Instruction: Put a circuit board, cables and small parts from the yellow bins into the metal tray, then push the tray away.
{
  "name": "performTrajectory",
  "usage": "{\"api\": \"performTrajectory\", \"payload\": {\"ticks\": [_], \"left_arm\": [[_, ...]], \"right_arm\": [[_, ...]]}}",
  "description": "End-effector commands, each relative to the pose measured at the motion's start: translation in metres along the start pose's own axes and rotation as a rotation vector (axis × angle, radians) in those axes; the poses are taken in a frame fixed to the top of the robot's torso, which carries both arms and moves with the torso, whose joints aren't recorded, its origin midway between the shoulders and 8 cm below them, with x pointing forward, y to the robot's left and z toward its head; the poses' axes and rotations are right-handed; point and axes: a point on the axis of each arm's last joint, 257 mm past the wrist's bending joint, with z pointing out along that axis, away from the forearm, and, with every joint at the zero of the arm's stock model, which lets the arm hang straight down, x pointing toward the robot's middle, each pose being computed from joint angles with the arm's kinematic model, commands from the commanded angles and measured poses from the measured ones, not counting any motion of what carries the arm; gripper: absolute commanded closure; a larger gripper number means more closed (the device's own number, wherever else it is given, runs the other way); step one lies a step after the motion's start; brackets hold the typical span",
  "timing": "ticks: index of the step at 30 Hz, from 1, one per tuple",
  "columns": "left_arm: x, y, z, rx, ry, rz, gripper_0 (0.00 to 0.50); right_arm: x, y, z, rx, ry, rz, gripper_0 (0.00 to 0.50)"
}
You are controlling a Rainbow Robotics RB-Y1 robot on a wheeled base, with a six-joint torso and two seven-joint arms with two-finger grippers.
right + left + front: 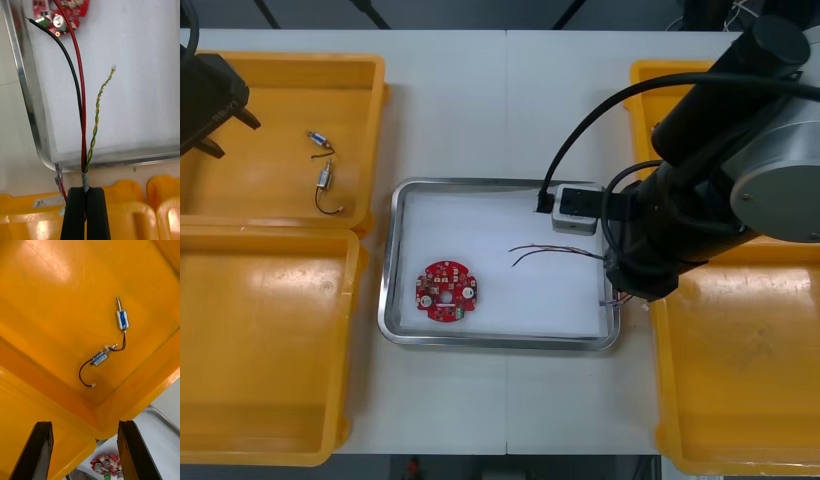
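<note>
My right gripper [86, 192] is shut on the grey sleeve of a cable [79, 97] that splits into a red, a black and a twisted yellow-green strand. It hangs over the right rim of the metal tray [500, 343], and the strands [550, 252] reach in over the white floor. A round red circuit board [446, 291] lies in the tray's left half, just beyond the strand ends [63, 11]. My left gripper [84, 425] stands open above the far left yellow bin [280, 80], over two small metal parts [122, 318] with thin black leads.
The near left bin [260, 350] and the near right bin [740, 380] look bare. My right arm covers much of the far right bin [650, 90]. A small clear connector [58, 176] dangles beside the tray's corner.
</note>
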Motion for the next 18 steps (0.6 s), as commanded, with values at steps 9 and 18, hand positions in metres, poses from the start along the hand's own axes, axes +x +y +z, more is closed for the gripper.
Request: {"api": "performTrajectory", "payload": {"ticks": [9,18], "left_arm": [[-0.081,-0.017,-0.024,0.074,-0.113,-0.19,0.0],[-0.098,-0.038,0.0,0.061,-0.141,-0.266,0.0]], "right_arm": [[-0.042,-0.004,0.06,-0.031,0.008,-0.34,0.5],[-0.046,0.009,0.104,-0.032,0.0,-0.4,0.5]]}}
